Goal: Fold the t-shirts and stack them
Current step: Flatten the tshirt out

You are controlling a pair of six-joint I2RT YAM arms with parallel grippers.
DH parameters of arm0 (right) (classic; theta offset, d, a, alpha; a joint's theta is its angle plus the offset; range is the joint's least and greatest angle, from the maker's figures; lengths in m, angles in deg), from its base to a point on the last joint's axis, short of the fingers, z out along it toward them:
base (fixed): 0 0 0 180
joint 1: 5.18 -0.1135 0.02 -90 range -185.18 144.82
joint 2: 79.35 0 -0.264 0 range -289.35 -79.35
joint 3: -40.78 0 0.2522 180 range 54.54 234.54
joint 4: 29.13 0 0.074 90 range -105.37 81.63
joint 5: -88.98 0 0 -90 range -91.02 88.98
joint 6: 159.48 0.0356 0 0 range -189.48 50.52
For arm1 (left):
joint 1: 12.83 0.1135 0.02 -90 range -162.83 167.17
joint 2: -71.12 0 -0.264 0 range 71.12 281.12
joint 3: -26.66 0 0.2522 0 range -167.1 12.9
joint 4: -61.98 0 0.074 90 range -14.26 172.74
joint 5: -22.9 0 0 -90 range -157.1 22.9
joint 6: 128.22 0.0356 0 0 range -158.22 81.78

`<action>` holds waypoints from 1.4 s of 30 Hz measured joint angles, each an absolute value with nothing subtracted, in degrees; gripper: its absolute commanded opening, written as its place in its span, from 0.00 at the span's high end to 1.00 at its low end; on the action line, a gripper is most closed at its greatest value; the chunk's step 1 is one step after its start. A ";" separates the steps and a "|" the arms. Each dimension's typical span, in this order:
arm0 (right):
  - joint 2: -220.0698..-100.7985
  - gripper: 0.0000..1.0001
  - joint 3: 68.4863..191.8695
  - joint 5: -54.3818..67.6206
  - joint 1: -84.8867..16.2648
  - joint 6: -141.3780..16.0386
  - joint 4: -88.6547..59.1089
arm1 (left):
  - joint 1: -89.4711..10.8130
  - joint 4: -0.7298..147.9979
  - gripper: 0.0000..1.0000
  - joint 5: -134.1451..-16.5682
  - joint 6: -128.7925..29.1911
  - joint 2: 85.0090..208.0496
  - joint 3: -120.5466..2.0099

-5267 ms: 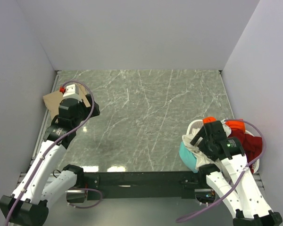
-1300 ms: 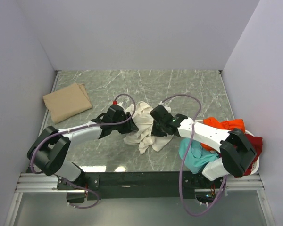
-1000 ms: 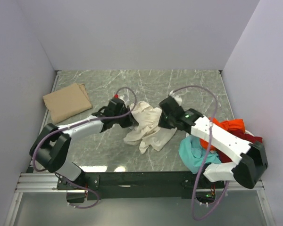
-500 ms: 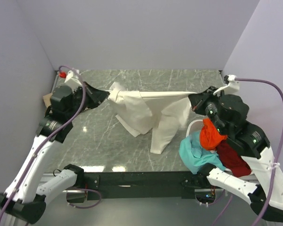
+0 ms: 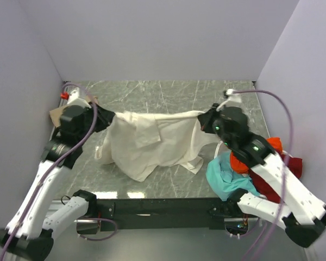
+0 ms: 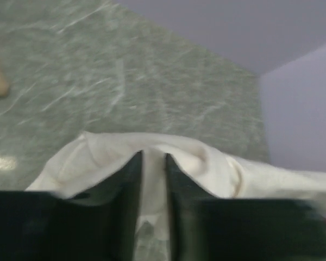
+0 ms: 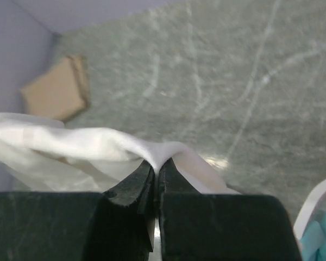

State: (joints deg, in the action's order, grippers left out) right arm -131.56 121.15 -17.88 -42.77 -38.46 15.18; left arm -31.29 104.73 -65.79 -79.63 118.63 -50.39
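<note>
The large cream-white t-shirt (image 5: 152, 141) hangs over the middle of the table, its top edge stretched between both grippers. My left gripper (image 5: 106, 117) is at its left corner. In the left wrist view its jaws (image 6: 153, 160) stand apart, with a fold of the cream cloth (image 6: 152, 179) lying loose in the gap. My right gripper (image 7: 156, 166) is shut on the shirt's right corner (image 7: 168, 149), which is pinched into a ridge. A folded tan t-shirt (image 5: 57, 115) lies at the far left, mostly behind the left arm. Teal (image 5: 223, 176), orange (image 5: 242, 160) and dark red (image 5: 293, 166) t-shirts sit piled at the right.
A white plastic basket (image 7: 315, 201) holds the coloured shirts at the right edge, under the right arm. Grey walls close the table on three sides. Bare marble (image 5: 168, 95) shows behind the cream shirt.
Both grippers have gone up and the cream shirt, crumpled on the table before, now hangs between them. The left jaws have parted; the right stays clamped.
</note>
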 measured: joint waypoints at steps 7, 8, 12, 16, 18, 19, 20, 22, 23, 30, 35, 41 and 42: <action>-149.44 0.53 113.66 -15.26 -40.21 -36.32 11.55 | -28.71 105.98 0.18 -57.18 -78.16 131.98 -39.72; -151.69 0.50 113.04 -14.45 -40.08 -35.81 11.29 | -28.82 106.68 0.19 -56.83 -77.95 132.27 -39.02; -155.47 0.41 110.16 -11.28 -40.01 -34.33 10.78 | -32.07 106.09 0.21 -55.33 -77.79 130.30 -37.93; -154.95 0.41 107.32 -10.19 -40.01 -32.62 10.24 | -40.88 103.55 0.23 -54.60 -78.19 130.32 -36.55; -154.84 0.41 106.18 -10.19 -39.99 -31.73 10.24 | -45.06 102.15 0.23 -54.69 -78.49 132.92 -36.40; -154.75 0.41 105.66 -10.30 -39.95 -31.35 10.28 | -46.98 101.28 0.23 -54.78 -78.60 134.87 -36.40; -154.64 0.41 104.96 -10.43 -39.84 -31.14 10.39 | -48.66 100.38 0.23 -54.89 -78.82 136.86 -36.40; -154.07 0.41 103.30 -10.67 -39.31 -30.59 10.43 | -50.98 98.85 0.22 -55.09 -78.97 140.18 -36.46; -153.63 0.42 102.20 -10.78 -38.83 -30.35 10.48 | -52.31 98.50 0.22 -55.22 -78.95 142.15 -36.81; -150.29 0.44 96.37 -10.58 -32.34 -29.96 10.22 | -58.13 94.63 0.23 -56.35 -77.29 155.31 -44.48; -150.33 0.44 96.24 -10.58 -29.19 -30.96 9.23 | -59.00 90.68 0.22 -58.78 -76.61 161.60 -46.23; -151.99 0.46 96.78 -10.37 -27.64 -32.58 8.10 | -58.39 88.95 0.22 -60.66 -77.09 169.38 -46.21; -152.74 0.46 97.22 -10.34 -27.34 -32.97 7.92 | -58.04 88.86 0.22 -60.90 -77.47 170.36 -46.17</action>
